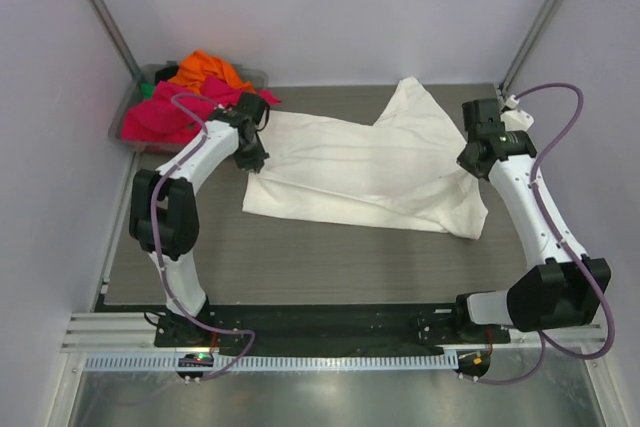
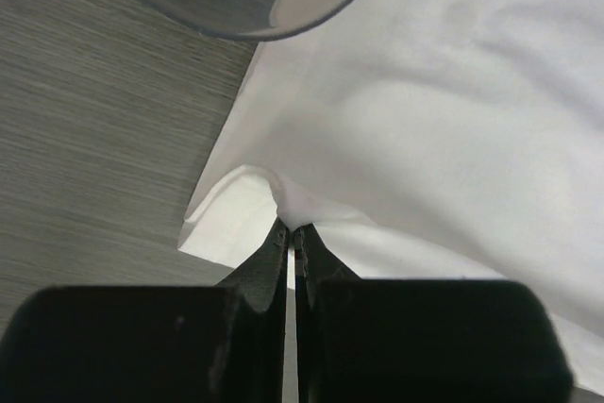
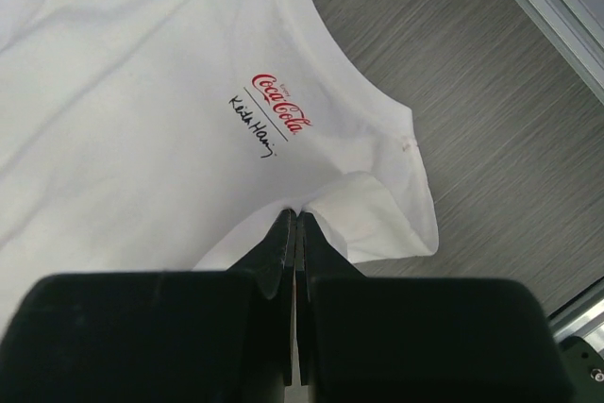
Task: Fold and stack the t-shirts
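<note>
On the right wrist view I read a red "Coca-Cola" script logo (image 3: 280, 104) on the cream-white t-shirt (image 1: 370, 162). Under it is a black handwritten line that seems to start "Keith". The shirt lies spread and wrinkled on the grey table (image 1: 300, 257) between my arms. My right gripper (image 3: 296, 214) has its jaws pressed together on a fold of cloth just beside the logo. My left gripper (image 2: 291, 233) pinches a fold at the opposite edge. Near it, at the far left corner, stands the grey bin (image 1: 150, 75), with a pink shirt (image 1: 155, 119) and an orange shirt (image 1: 205, 69) heaped in it.
</note>
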Robot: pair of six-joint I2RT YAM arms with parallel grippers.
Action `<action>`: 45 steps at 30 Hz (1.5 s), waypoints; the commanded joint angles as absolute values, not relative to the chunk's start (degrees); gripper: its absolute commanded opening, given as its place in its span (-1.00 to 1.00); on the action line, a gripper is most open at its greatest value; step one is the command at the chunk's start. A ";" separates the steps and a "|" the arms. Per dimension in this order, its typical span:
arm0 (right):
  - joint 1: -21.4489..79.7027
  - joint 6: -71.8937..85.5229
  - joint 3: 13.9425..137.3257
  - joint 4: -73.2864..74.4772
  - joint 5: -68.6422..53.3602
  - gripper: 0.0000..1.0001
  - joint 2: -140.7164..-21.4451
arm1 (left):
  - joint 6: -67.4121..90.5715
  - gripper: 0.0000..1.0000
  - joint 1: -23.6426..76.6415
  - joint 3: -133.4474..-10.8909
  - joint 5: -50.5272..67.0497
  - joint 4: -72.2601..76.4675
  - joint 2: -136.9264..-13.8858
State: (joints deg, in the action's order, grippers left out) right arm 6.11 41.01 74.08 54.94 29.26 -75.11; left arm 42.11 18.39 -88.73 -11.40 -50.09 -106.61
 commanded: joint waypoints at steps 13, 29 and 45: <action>-1.84 32.79 92.68 48.15 21.88 0.82 -99.91 | 39.47 -0.11 14.94 -101.59 -7.57 -55.71 -116.89; -16.79 42.80 41.15 35.79 -7.03 0.34 -69.26 | 48.16 0.93 14.24 -53.10 -2.90 -29.63 -84.73; -20.74 38.77 37.09 24.88 -5.63 0.33 -76.02 | 49.83 0.87 14.06 -47.37 -2.11 -17.76 -88.85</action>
